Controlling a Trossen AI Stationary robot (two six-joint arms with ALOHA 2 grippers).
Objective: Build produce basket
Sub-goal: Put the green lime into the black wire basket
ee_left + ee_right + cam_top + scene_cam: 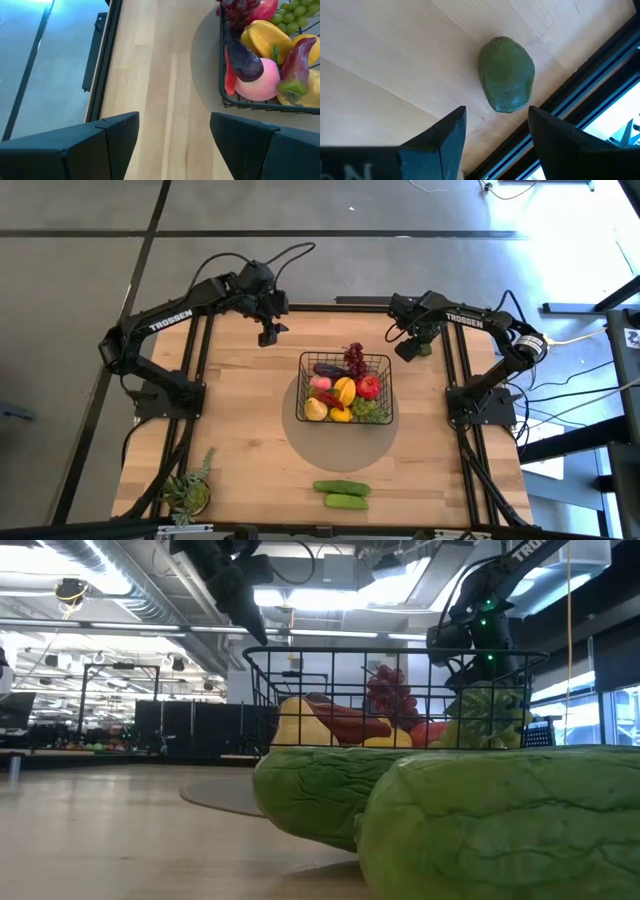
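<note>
The black wire basket [303,383] stands on a round grey mat at the table's middle. It holds produce: purple grapes [354,358], a red apple [369,387], a pink peach [262,80], an eggplant [246,60], green grapes and yellow fruit. Two cucumbers [342,494] lie side by side near the front edge. A green lime-like fruit [506,74] lies on the wood at the far right, beside the table's rail. My right gripper [496,117] hangs open just above it, pointing steeply down. My left gripper [174,125] is open over bare wood, just beyond the basket's far left corner.
A small spiky potted plant [188,492] stands at the near left corner. Black frame rails [205,350] run along the table's left and right sides. In the low view the cucumbers [480,820] fill the foreground before the basket [390,690].
</note>
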